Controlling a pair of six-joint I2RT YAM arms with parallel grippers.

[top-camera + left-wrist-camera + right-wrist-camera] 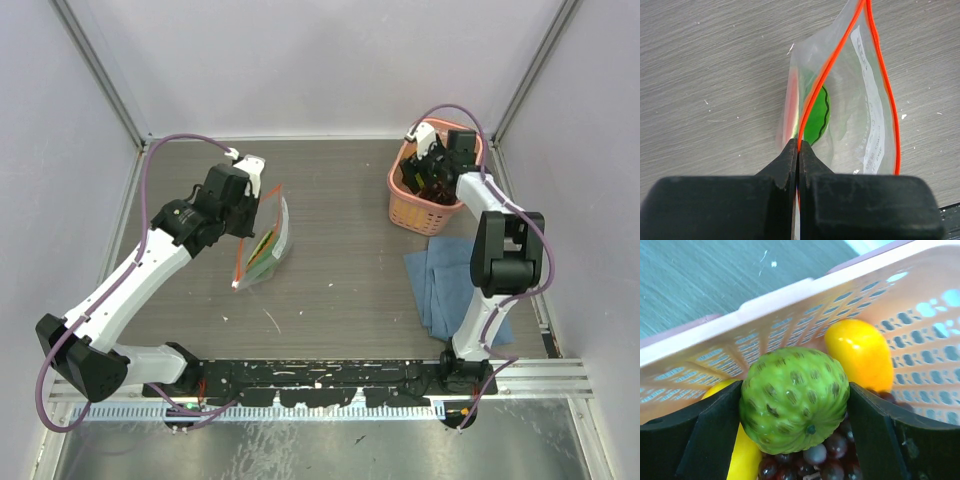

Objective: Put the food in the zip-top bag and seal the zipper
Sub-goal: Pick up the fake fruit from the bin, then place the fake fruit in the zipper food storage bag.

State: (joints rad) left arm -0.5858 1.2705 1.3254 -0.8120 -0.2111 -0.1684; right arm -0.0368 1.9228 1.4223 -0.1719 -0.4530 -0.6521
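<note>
The clear zip-top bag hangs at centre-left, held up by my left gripper, which is shut on its red-orange zipper. A green and red watermelon slice lies inside the bag. My right gripper is down in the pink basket, its fingers closed on the green round fruit. An orange-yellow fruit, a yellow fruit and the dark purple grape bunch lie under and around it.
A folded blue cloth lies at the right, in front of the basket. Grey enclosure walls ring the table. The basket wall stands close behind the green fruit.
</note>
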